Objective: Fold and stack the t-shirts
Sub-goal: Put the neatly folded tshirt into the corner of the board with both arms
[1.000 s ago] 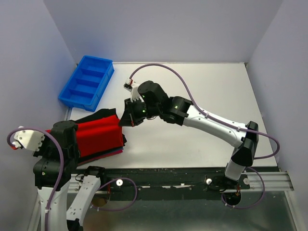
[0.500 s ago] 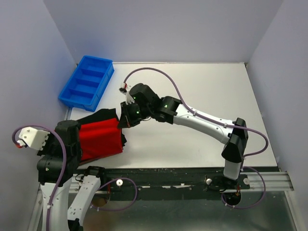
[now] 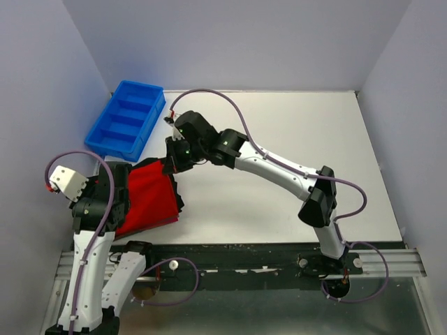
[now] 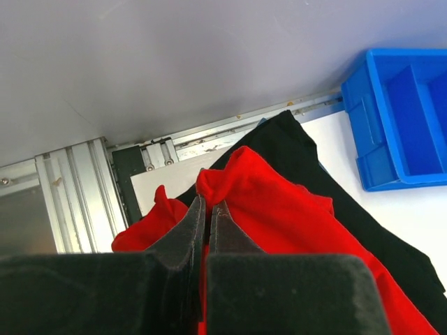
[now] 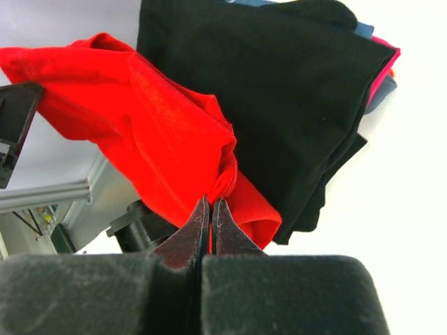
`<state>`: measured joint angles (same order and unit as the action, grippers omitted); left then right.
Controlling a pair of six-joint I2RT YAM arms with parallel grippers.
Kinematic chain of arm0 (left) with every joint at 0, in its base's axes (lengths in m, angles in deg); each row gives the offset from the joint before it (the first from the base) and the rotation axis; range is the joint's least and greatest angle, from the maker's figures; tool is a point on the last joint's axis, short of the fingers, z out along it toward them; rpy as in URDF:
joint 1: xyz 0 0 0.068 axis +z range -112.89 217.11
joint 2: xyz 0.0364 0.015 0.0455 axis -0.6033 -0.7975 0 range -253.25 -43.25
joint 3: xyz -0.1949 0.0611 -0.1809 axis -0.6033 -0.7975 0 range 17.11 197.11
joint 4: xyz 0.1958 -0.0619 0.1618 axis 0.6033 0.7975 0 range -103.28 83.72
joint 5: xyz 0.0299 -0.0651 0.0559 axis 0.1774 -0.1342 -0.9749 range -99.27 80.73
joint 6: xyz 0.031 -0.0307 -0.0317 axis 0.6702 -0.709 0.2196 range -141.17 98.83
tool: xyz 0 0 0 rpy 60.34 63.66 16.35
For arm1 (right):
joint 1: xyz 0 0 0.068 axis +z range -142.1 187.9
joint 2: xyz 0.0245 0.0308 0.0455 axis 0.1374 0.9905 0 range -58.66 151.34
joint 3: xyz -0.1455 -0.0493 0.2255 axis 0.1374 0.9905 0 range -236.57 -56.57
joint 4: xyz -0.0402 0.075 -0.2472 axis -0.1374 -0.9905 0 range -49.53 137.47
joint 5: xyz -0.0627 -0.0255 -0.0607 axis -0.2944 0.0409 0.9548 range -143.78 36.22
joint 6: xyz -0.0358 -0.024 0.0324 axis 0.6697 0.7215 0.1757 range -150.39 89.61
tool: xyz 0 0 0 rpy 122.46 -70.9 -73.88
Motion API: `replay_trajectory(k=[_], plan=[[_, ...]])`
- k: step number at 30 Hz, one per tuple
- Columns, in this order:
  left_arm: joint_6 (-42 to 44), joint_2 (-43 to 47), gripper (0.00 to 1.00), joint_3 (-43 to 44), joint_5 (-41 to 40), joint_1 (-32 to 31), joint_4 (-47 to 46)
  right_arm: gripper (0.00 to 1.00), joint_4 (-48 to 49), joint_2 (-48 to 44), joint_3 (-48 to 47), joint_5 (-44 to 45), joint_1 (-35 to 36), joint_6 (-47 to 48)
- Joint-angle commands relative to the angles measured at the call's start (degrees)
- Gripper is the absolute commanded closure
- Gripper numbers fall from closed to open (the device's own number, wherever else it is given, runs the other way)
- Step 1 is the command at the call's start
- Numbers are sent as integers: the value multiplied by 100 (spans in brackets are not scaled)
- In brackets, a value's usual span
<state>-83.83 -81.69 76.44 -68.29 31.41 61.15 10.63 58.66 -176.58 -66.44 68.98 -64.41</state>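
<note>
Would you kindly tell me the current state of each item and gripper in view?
red t-shirt, bunched, pinched at two edges and partly lifted.
black t-shirt, folded, lying flat beneath the red one.
blue bin, upright, compartments empty.
left gripper, shut on the red t-shirt.
right gripper, shut on the red t-shirt.

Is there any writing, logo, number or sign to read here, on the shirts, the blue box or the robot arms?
None can be read in any view.
The red t-shirt is plain, and the black t-shirt under it shows no print.
The blue bin bears no label.
The left arm and right arm show no legible marking.
</note>
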Motion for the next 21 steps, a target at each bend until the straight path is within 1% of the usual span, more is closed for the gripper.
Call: replay_trajectory(k=[1, 4, 6, 10, 11, 16, 19, 20, 21], plan=[[-238, -322, 100, -88, -364, 33, -245, 99, -236, 353, -365, 80, -210, 53], [-283, -454, 100, -123, -452, 86, -437, 99, -157, 528, -523, -77, -359, 53], [-82, -550, 100, -167, -435, 173, -744, 99, -122, 704, -699, -235, -456, 62], [209, -963, 100, -229, -329, 516, -1159, 99, -104, 1134, -1173, -465, -553, 159], [262, -1077, 100, -229, -294, 734, -1211, 99, -148, 1240, -1287, -465, -571, 159], [850, -1377, 100, -404, 267, 1298, -2054, 99, 54, 1495, -1341, -623, -694, 115], [1201, -1491, 100, -598, 837, 1728, -2642, 99, 212, 1654, -1429, -710, -729, 80], [1307, -1552, 90, -642, 1023, 1851, -2784, 95, 247, 1715, -1490, -728, -729, 54], [1369, -1649, 61, -651, 1190, 1931, -2907, 86, 247, 1785, -1560, -746, -738, 36]])
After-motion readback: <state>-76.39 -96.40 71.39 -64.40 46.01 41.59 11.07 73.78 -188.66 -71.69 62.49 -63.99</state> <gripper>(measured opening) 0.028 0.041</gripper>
